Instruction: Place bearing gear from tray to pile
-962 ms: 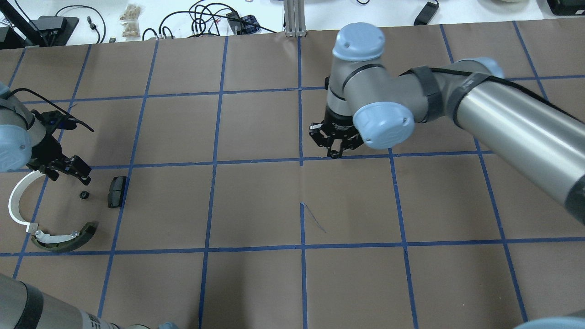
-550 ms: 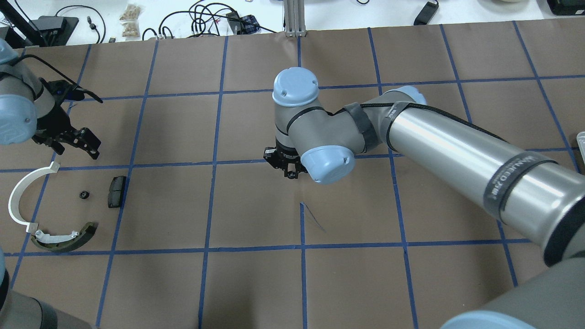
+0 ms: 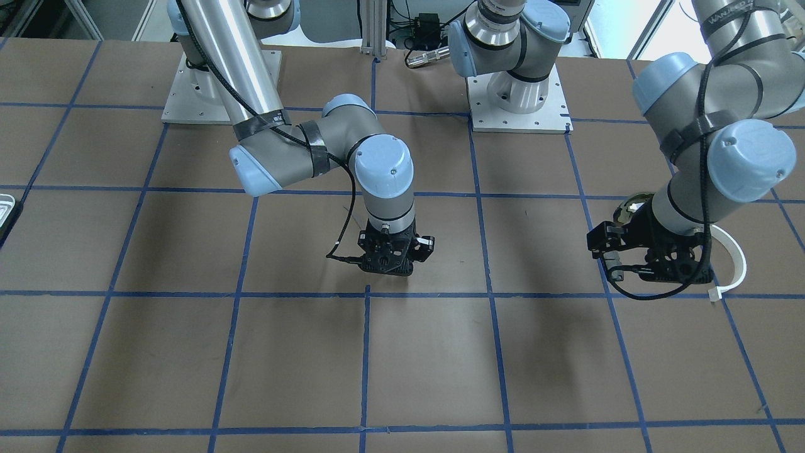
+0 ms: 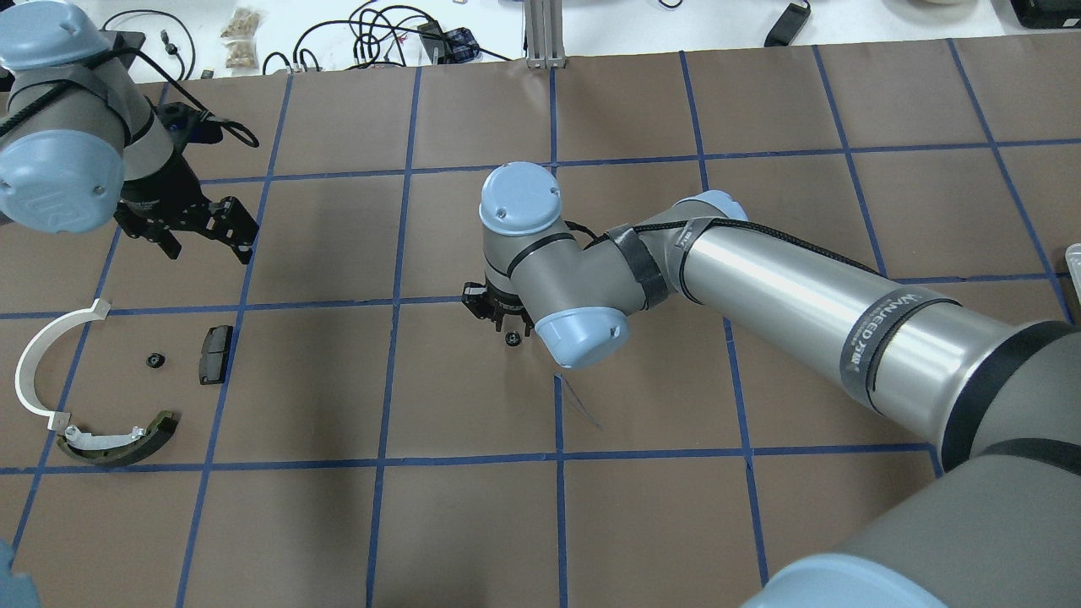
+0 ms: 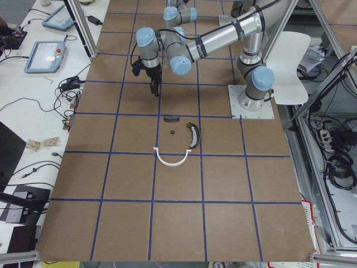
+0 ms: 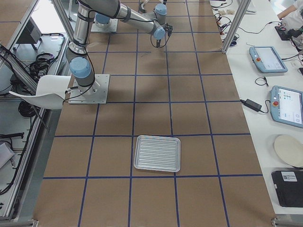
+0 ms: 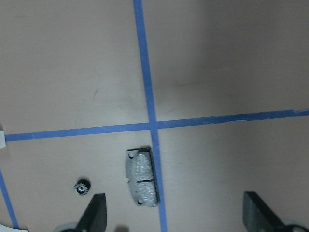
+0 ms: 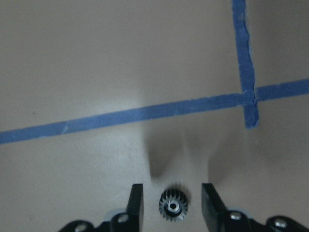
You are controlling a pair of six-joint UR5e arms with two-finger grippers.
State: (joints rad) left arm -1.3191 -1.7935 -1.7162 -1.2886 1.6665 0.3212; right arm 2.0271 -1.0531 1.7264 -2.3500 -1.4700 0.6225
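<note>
Right gripper (image 8: 172, 195) jaws apart, gear (image 8: 173, 207) loose between; left gripper (image 7: 174, 197) jaws wide, empty; overhead clips tray (image 4: 1074, 257).

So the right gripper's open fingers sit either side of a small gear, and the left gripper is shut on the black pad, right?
No: the left gripper is open and empty, the black pad lying loose on the table, per the left wrist view. The rest holds.

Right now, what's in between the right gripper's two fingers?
A small toothed bearing gear lies between the right gripper's fingers, with a gap on each side. The right wrist view shows it.
</note>
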